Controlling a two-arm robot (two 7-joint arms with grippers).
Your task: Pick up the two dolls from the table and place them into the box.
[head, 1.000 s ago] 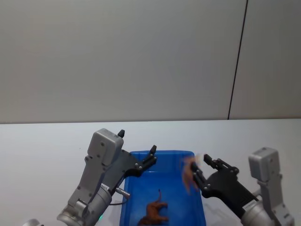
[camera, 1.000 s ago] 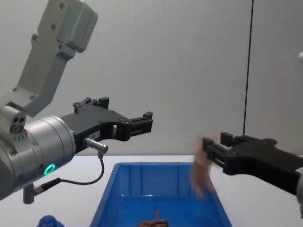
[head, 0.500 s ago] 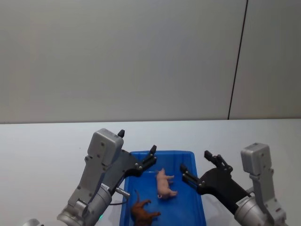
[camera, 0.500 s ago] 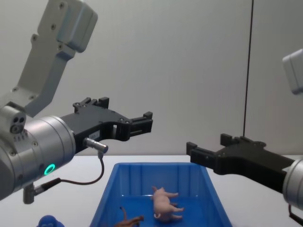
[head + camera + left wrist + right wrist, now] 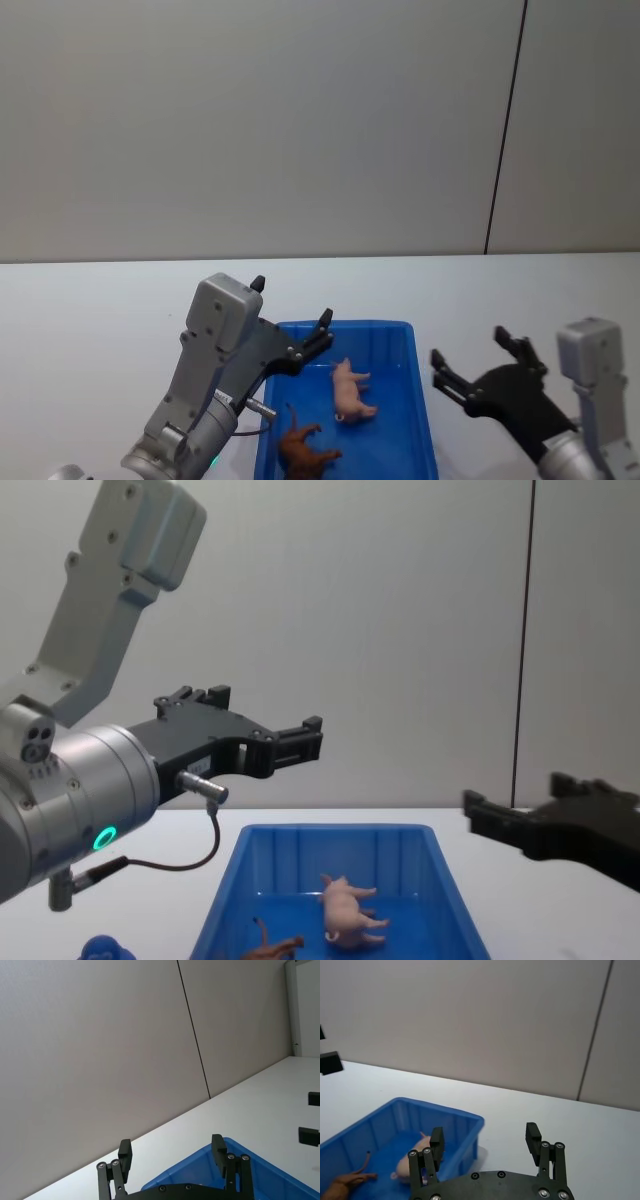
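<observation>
"What is the box (image 5: 300,860) made of?"

"Moulded plastic, smooth with a slight gloss. The pig (image 5: 345,915) is smooth plastic too, softly shiny. The brown animal (image 5: 305,450) looks matter."

"And the worktop (image 5: 100,310)?"

"Smooth, matt white. I cannot tell the material."

"The arms?"

"The left gripper (image 5: 171,1146) and right gripper (image 5: 485,1133) have matt black fingers (image 5: 532,1135) with small bright metal screws (image 5: 541,1145). The left arm's shell (image 5: 120,540) is matt grey, and its wrist barrel (image 5: 90,800) has a satin metallic sheen."

No text, label, brand, number or sign can be read in any view
</observation>
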